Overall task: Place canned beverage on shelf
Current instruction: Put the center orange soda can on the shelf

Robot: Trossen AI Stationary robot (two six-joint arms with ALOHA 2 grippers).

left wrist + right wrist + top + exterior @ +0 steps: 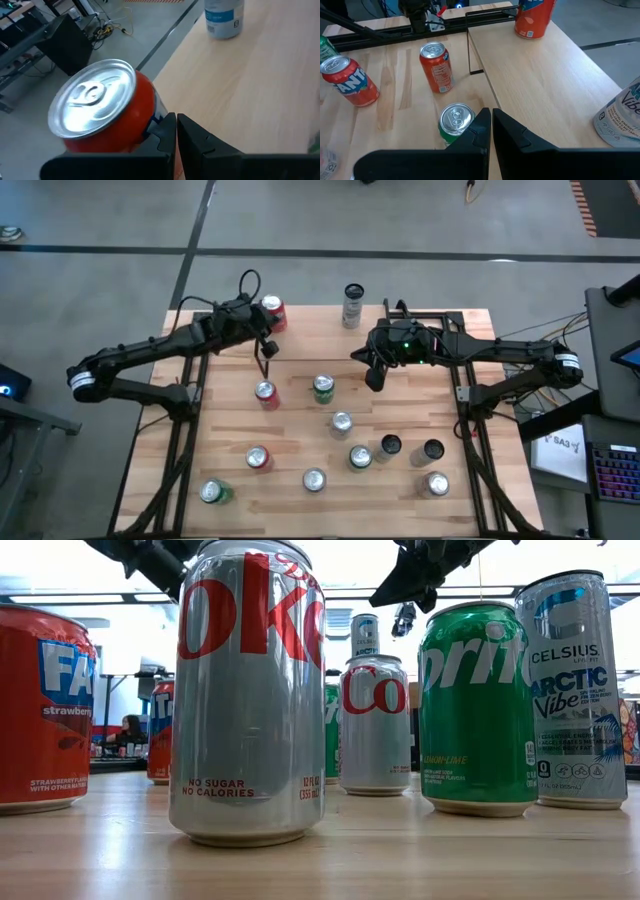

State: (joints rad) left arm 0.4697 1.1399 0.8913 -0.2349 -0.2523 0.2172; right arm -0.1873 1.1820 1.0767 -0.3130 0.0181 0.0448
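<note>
The shelf [310,330] is a raised light-wood board along the table's far side. A red can [272,313] stands upright on its left end and a tall white-and-blue can [352,305] near its middle. My left gripper [267,340] is shut and sits just on the near side of the red can [100,110], pointing along the shelf [260,90]. My right gripper [373,378] is shut and hangs high over the shelf's near edge [480,70]. It holds nothing. A green can [454,122] stands on the table below it. My left gripper's shut fingers [165,127] lie close against the red can's side wall [142,107], below its rim. I cannot tell whether they touch it. The can stands upright on the shelf.
Several more cans stand on the table in front of the shelf, among them a red one [265,392], a green one [322,387] and a silver one [341,422]. Two dark cans [431,450] stand at the near right. In the low view, cans [248,690] fill the foreground.
</note>
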